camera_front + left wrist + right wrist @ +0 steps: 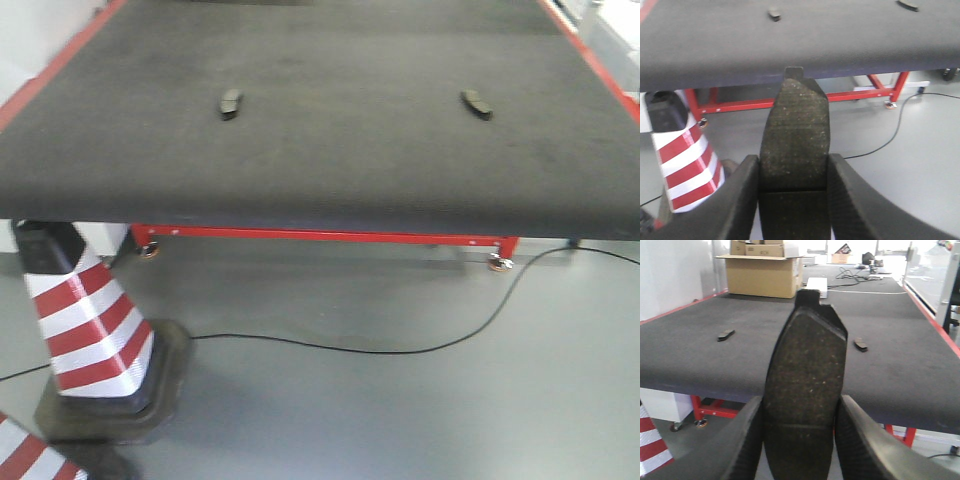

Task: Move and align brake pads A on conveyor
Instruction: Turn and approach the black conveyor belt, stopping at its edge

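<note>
Grey shop floor [400,400] below, with the dark felt conveyor [330,160] filling the upper part of the front view, red edge strips along both sides and a red frame [320,236] under its near edge. Two brake pads lie flat on the belt, well apart: left pad [231,102] at about 11 o'clock, right pad [477,104] at about 1 o'clock. Striped red-white cone [85,320] stands on the floor at 8 o'clock, black cable [400,350] trails across the floor. Left wrist view: left gripper [794,170] is off the belt, short of its near edge, fingers [735,205] clenched on a third brake pad [795,135], grey face toward camera, centre groove visible low down, pad upright. Both belt pads show at 12 and 1 o'clock. Right wrist view: right gripper [800,420], fingers [860,445] clamped on a fourth brake pad [807,375], upright, likewise short of the belt edge. Cardboard box [762,272] sits at the far end at 11 o'clock.
</note>
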{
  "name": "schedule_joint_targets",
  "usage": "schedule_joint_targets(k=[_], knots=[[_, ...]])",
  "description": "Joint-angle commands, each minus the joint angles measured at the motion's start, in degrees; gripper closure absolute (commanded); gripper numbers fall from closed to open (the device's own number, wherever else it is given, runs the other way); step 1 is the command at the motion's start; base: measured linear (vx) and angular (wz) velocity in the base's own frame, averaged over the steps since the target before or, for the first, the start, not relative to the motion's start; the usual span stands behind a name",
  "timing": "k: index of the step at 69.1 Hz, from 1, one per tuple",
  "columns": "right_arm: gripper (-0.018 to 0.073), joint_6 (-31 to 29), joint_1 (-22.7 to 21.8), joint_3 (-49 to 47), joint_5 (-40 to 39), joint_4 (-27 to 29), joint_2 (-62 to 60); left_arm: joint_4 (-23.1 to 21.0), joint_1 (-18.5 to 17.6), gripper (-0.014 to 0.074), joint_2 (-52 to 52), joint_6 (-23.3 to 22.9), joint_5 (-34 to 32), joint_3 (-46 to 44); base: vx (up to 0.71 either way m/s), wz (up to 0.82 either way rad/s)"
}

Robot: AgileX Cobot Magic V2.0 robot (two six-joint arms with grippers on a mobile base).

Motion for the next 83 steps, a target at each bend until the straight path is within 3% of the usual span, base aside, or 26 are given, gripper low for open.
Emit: schedule_joint_targets(k=[1, 47, 83], knots=[[0.0561, -0.3, -0.31, -1.62, -5.52, 0.23, 0.61, 0.89, -0.14, 0.0603, 0.88, -0.27, -5.14, -1.65, 0.05, -0.32], [0.0561, -0.3, -0.31, -1.62, -5.46, 0.23, 0.61, 0.89, -0.14, 0.0603, 0.88, -0.27, -5.14, -1.65, 0.05, -0.11], [0.0561, -0.3, -0.31, -1.62, -5.46, 0.23, 0.61, 0.89, -0.14, 0.0603, 0.88, -0.27, -5.19, -1.65, 0.29, -0.01]])
